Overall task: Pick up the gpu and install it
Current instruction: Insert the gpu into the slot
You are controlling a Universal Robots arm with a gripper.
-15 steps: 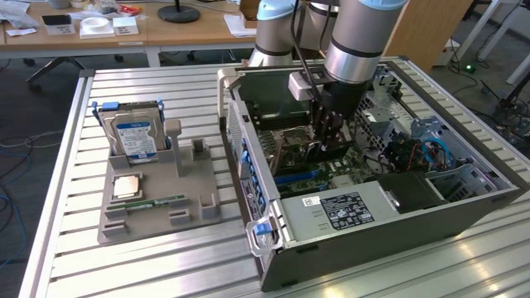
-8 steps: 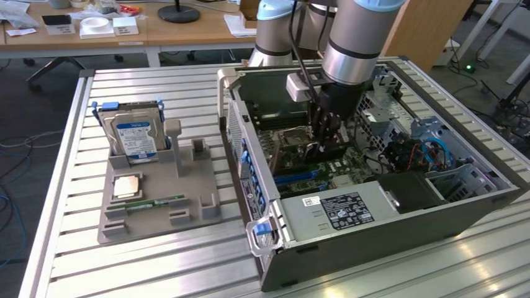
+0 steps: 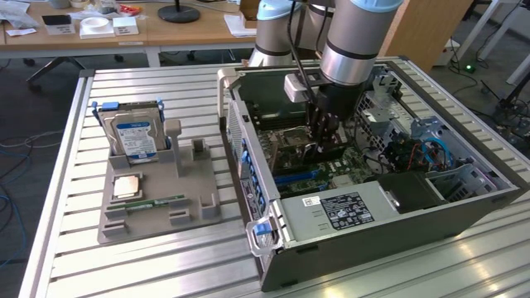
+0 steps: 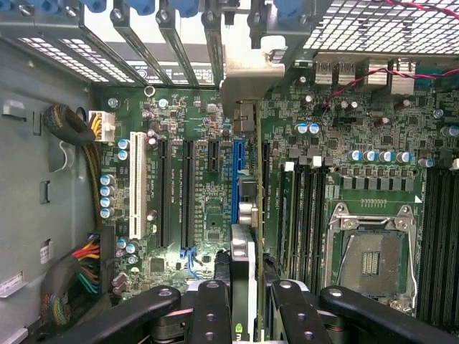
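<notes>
Here the table (image 3: 166,261) runs out of frame at the bottom, and one open case (image 3: 398,248) lies on it. The single arm (image 3: 356,43) reaches down into the case, its upper part cut off. On the grey tray (image 3: 166,186) at the exterior view's left stands one drive, with one chip (image 3: 126,186) and one RAM stick (image 3: 153,203) lying flat. The gripper (image 4: 247,287) pinches the gpu (image 4: 242,251), seen edge-on over the board (image 4: 208,193) and in line with the one blue slot (image 4: 236,179). The gpu's lower edge is hidden, so contact with the slot cannot be told.
</notes>
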